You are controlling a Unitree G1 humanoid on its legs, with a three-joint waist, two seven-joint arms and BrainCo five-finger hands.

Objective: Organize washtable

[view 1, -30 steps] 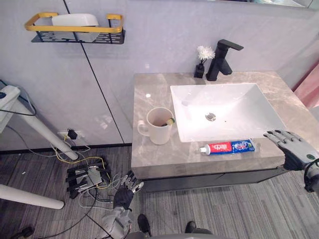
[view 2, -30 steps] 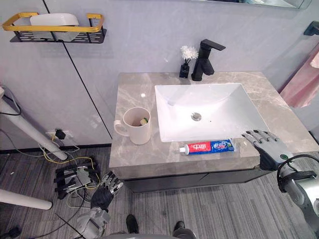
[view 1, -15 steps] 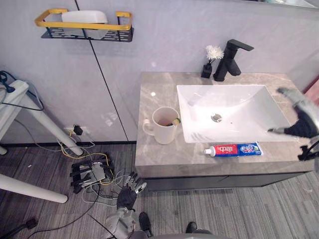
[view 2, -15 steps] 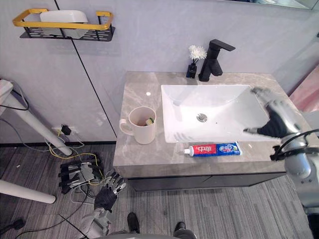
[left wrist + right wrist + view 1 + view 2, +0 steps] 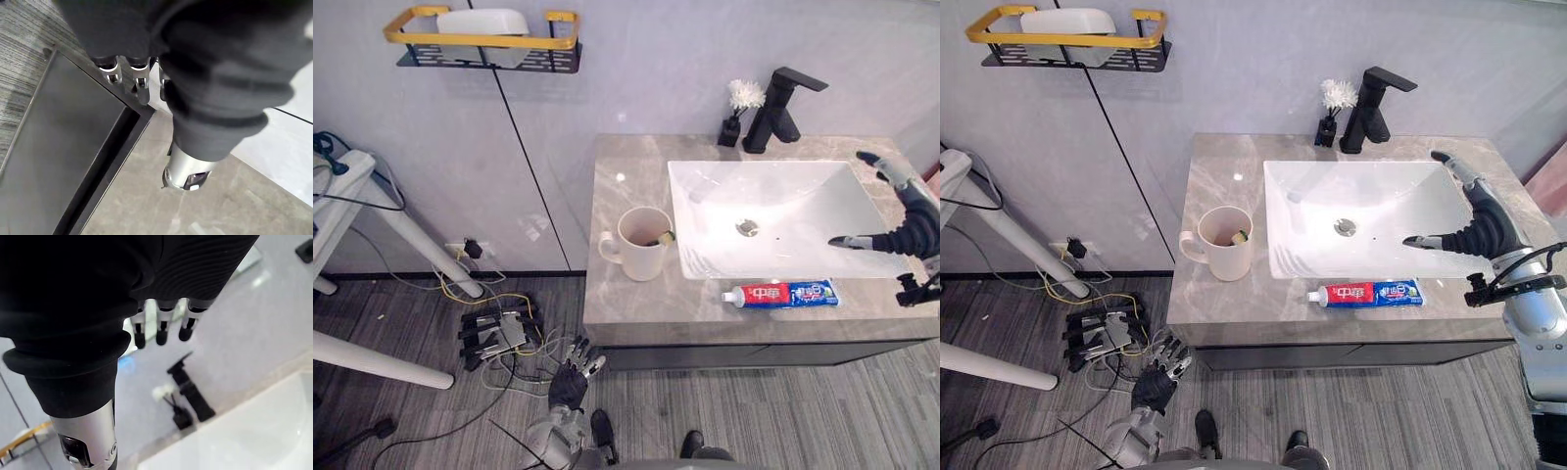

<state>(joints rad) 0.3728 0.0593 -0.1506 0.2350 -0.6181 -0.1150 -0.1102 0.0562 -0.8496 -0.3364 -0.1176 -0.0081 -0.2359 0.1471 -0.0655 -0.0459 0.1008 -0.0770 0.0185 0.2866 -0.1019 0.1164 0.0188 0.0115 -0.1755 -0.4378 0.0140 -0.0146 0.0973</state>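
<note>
A red, white and blue toothpaste tube (image 5: 779, 294) lies flat on the grey stone counter (image 5: 626, 294), just in front of the white sink basin (image 5: 773, 211). To the basin's left stands a cream mug (image 5: 643, 245) with a small item in it. My right hand (image 5: 911, 230) is open, raised above the basin's right rim, to the right of the tube and apart from it. Its straight fingers (image 5: 159, 330) hold nothing. My left hand (image 5: 570, 370) hangs open beside the vanity, well above the floor, with relaxed fingers (image 5: 129, 76).
A black faucet (image 5: 783, 106) and a small black vase with a white flower (image 5: 740, 106) stand at the counter's back. On the wall at upper left hangs a yellow-railed shelf (image 5: 480, 44) with a white dish. Power strips and cables (image 5: 494, 333) lie on the floor.
The camera has shifted. My right hand has risen from the counter's front right corner to above the basin's right rim, still open. The tube, mug and left hand have stayed put.
</note>
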